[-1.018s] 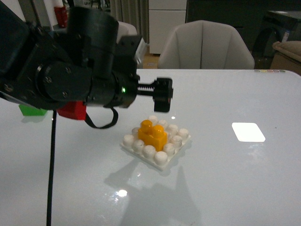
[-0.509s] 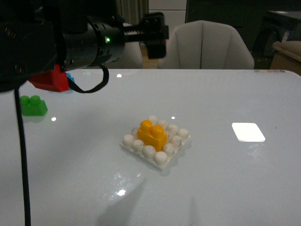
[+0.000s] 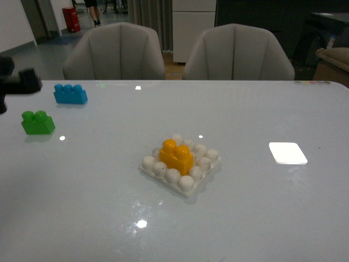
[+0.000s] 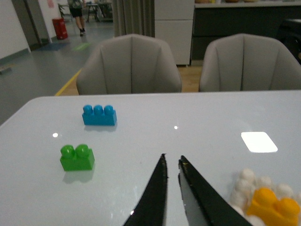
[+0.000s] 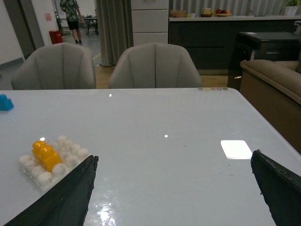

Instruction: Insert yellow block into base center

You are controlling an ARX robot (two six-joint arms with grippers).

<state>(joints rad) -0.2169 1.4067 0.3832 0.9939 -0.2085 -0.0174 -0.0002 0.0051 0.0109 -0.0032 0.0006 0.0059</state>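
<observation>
Left gripper: empty, its two dark fingers drawn nearly together with only a thin slit between them, gripping nothing, raised above the table and pointing toward the far chairs.

Front view. Small yellow-orange plastic brick with two round studs: seated among the middle studs of the white square studded plastic base plate, white studs ringing it on all visible sides; judged inserted, task apparently complete. Base plate lies turned corner-on on the pale glossy table, near its middle. Green two-stud plastic brick and blue three-stud plastic brick: far left of the table, well apart from the base, untouched spares. Flat smooth bright white square: right of the base, apart from it. Dark blurred arm part at the left edge; grip not readable here.

Left wrist view. Green brick and blue brick beyond the fingers; yellow brick on the base at one corner of the picture, clear of the fingers, so the hand is judged parked away from the work.

Right wrist view. Right gripper: spread wide, empty, fingers at opposite edges; base with yellow brick off to one side, white square to the other
</observation>
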